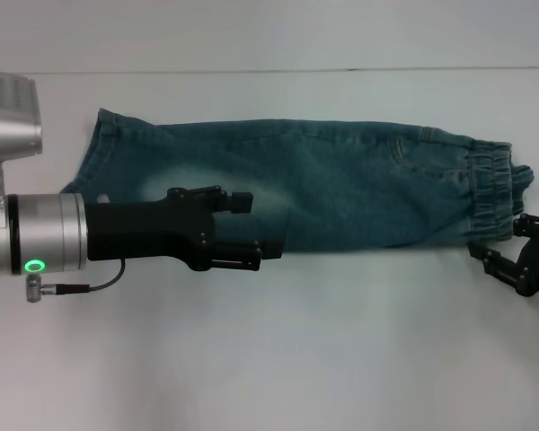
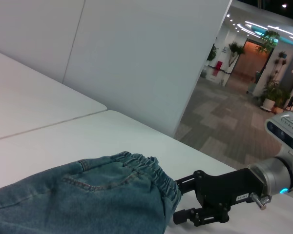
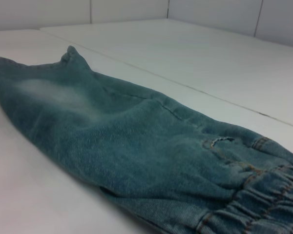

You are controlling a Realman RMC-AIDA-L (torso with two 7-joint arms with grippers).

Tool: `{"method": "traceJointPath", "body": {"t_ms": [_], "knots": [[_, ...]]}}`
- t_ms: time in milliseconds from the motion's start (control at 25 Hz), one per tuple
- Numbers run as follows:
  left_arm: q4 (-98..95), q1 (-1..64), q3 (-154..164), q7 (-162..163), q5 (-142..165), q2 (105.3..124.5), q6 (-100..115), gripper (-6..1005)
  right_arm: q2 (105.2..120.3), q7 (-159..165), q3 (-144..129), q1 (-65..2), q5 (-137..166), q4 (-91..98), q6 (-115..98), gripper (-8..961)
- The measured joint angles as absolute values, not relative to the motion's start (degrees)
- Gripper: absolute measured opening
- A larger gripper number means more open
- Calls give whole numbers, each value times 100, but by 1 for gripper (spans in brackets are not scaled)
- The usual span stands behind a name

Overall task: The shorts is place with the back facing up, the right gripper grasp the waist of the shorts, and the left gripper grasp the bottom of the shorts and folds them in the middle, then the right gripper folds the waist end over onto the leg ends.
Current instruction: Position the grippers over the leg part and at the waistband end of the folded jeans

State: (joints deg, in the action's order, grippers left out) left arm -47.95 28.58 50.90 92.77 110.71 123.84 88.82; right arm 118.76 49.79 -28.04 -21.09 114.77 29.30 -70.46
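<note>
The blue denim shorts (image 1: pixel 341 189) lie folded lengthwise on the white table, with the elastic waist (image 1: pixel 490 193) to the right and the leg ends (image 1: pixel 108 153) to the left. A back pocket seam shows near the waist. My left gripper (image 1: pixel 254 227) hovers open over the shorts' near edge around mid-length, holding nothing. My right gripper (image 1: pixel 501 250) is open beside the near corner of the waist, just off the cloth. The left wrist view shows that right gripper (image 2: pixel 177 201) with its fingers spread next to the gathered waist (image 2: pixel 151 170). The right wrist view looks along the shorts (image 3: pixel 136 146).
The white table (image 1: pixel 278 359) extends in front of the shorts, with a seam line (image 1: pixel 251 70) running across it behind them. In the left wrist view the table's edge (image 2: pixel 205 158) lies beyond the waist, with an open hallway past it.
</note>
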Motion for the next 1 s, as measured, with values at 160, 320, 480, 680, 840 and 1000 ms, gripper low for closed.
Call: {"method": "traceJointPath", "body": {"t_ms": [160,320,480,680,840,1000], "knots": [[-4793,2850,5091,9272,11063,12388,8885,933,11871,4820,-2747,-2101,11468,2892,-7079,547],[-4749,2848,5097,9227,11023,12392,8890,933,11872,4758,-2767,-2105,11479,2885,-7130,392],[-4710,2847,5097,9129,11003,12395,8861,933,11874,4757,-2790,-2075,11498,2883,-7197,275],[-4549,2880,5070,8879,10816,12401,8739,934,11868,4809,-2765,-1926,11505,2988,-7612,109],[-4252,2969,5094,8490,10515,12415,8388,898,11907,5083,-2756,-1739,11502,3331,-8078,67],[-3696,3234,5100,8054,10429,12427,7940,849,11949,5428,-2728,-1547,11482,3706,-8575,57]]}}
